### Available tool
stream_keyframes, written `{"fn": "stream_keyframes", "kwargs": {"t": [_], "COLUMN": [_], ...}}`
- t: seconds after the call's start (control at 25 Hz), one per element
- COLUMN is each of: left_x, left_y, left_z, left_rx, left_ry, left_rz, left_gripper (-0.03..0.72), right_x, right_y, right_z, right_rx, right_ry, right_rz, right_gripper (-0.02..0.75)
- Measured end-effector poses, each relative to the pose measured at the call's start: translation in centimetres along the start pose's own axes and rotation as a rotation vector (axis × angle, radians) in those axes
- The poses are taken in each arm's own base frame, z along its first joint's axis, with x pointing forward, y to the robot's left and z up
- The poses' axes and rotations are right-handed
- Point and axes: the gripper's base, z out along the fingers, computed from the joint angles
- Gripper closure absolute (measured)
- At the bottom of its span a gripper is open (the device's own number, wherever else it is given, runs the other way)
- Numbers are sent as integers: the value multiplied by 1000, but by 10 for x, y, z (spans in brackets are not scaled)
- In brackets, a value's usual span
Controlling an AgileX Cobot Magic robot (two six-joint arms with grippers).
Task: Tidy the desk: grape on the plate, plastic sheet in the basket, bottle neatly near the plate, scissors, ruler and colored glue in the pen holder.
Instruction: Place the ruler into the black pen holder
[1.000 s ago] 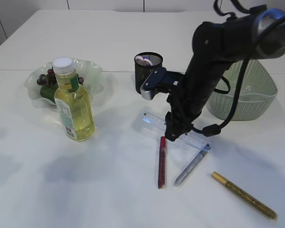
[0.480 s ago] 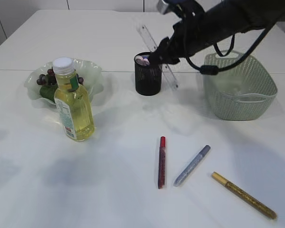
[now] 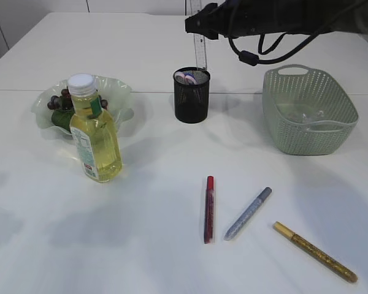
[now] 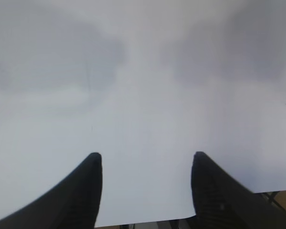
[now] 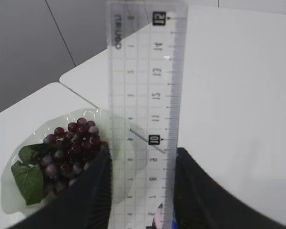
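My right gripper (image 3: 200,26) is shut on the clear ruler (image 3: 200,49) and holds it upright, its lower end just above the black mesh pen holder (image 3: 192,101). In the right wrist view the ruler (image 5: 143,71) stands between the jaws (image 5: 142,160). Pink scissors handles (image 3: 184,76) stick out of the holder. Grapes (image 3: 60,104) lie on the pale green plate (image 3: 119,92), and the yellow bottle (image 3: 95,131) stands in front of it. Red (image 3: 209,208), silver (image 3: 248,213) and gold (image 3: 314,251) glue pens lie on the table. My left gripper (image 4: 145,157) is open over bare table.
The green basket (image 3: 310,131) stands at the right with a clear plastic sheet (image 3: 306,116) inside. The grapes (image 5: 71,145) and plate rim (image 5: 7,183) also show in the right wrist view. The left arm is out of the exterior view.
My right gripper has lifted the ruler off the table, carried it up and back, and turned it upright over the pen holder. The glue pens have not moved.
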Motion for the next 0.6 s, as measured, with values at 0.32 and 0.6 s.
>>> {"fn": "stream_keyframes", "kwargs": {"t": [0.32,0.6], "left_x": [1,1], "left_y": [0,0], "left_z": [0,0], "left_rx": [1,1], "left_ry": [8,10], "left_rz": [-1,-1], "left_gripper": [254,254], "right_x": [12,28], "right_y": [-25,-43], "right_z": [35,57], "right_rx": [18,58], "right_ry": [-156,-206], "right_rz": [27,-1], "right_gripper": [437,437]}}
